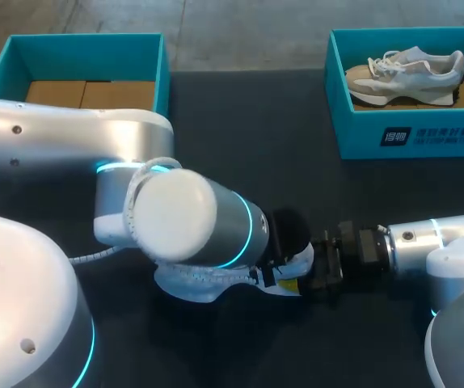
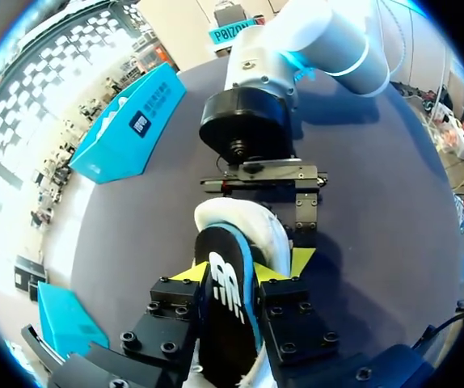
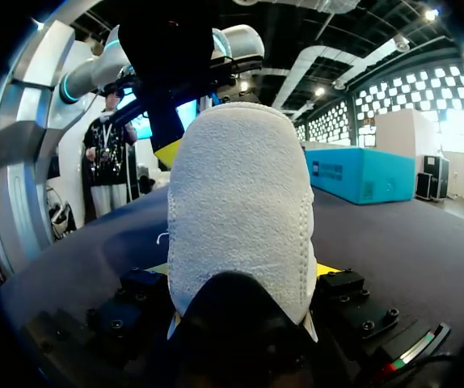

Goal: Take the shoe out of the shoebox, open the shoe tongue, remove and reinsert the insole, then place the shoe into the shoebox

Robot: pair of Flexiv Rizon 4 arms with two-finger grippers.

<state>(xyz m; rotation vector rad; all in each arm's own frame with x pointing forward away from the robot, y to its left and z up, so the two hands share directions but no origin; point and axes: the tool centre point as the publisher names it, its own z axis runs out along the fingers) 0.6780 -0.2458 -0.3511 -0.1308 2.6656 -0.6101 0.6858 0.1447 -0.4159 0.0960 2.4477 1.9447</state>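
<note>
Shoe (image 1: 204, 284) lies sideways on the tabletop (image 1: 256, 137). The right gripper (image 3: 244, 271) squeezes its heel end. The left gripper (image 2: 244, 268) is at its opening, part open around the insole.

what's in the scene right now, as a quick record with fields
shoe: mid table, near edge, between both claws
left claw: part open at shoe opening, fingers around the insole
right claw: shut on shoe, at the heel
left box: far left corner, open, no shoe inside
right box: far right corner, open
second shoe: lying in right box
</note>
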